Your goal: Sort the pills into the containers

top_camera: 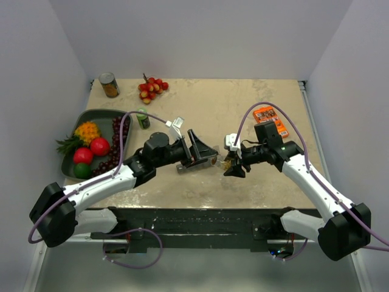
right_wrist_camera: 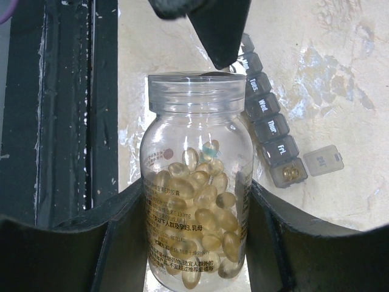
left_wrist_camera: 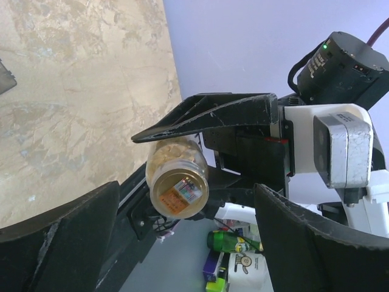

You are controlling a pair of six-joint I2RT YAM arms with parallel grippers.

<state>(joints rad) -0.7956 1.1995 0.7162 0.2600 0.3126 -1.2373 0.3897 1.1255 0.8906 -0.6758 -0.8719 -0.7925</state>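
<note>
Right gripper (top_camera: 234,165) clamps the bottle (top_camera: 229,162); left gripper (top_camera: 205,153) gapes facing it.
From above, the bottle hangs just right of the pill box (top_camera: 209,163), which runs left-right under the left gripper. Left wrist: the bottle's round end points at those wide jaws. Right wrist: pills (right_wrist_camera: 200,201) sit inside, cap end pointing away; the box slants just right.
</note>
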